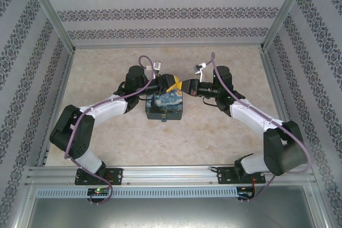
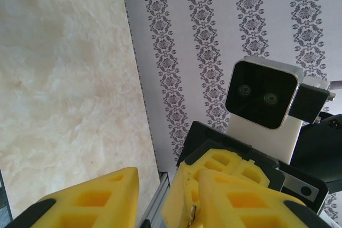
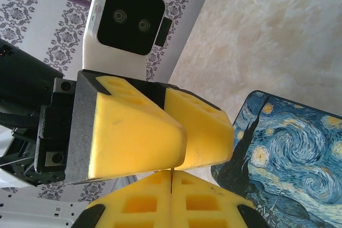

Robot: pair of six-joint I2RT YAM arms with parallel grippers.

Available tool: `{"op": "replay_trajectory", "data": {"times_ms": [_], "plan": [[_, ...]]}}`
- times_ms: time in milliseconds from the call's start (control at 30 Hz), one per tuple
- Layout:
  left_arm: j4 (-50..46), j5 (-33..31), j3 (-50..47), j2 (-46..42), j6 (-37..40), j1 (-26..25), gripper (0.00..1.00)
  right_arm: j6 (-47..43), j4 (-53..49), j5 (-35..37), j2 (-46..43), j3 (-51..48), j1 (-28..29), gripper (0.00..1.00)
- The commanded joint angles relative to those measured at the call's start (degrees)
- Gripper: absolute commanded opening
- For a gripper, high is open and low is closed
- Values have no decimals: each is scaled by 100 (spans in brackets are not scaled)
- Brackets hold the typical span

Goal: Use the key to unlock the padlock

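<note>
While both arms reach in toward the far edge of the painted tin (image 1: pixel 165 105), the right gripper (image 3: pixel 171 184) is clenched tight, and a thin silvery sliver pinched at its seam reads as the key (image 2: pixel 192 212). Its long axis seems to run straight out of the fingertips, toward the left gripper (image 1: pixel 171 82), which faces it nose to nose. That one's jaws stand partly closed around the tips opposite (whether they clamp anything or merely bracket it cannot be told from here).

And the padlock (image 1: pixel 164 119)? It's a tiny blue speck at the tin's near side, on the edge facing the arm bases, too small to show its keyhole. So the target lies down and back toward the robot from the key, with the whole lid between them. The left arm is nearer, as its gripper sits above the tin's far edge while the right one faces it from beyond the tin's right side. By the look of it, the key must cross the tin and drop low before any insertion.

Underneath is a pale marbled table (image 1: pixel 230 148), walled in by striped floral paper (image 1: pixel 160 12) inside a metal frame (image 1: pixel 53 20).
</note>
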Motion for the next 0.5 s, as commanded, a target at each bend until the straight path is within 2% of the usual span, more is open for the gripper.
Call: {"op": "replay_trajectory", "data": {"times_ms": [0, 333, 467], "plan": [[370, 13, 75, 62, -63, -101, 32, 32, 264, -152, 39, -67, -7, 0], [451, -12, 149, 160, -111, -164, 29, 49, 290, -196, 78, -114, -10, 0], [478, -22, 146, 187, -117, -196, 23, 49, 304, -213, 102, -116, -5, 0]]}}
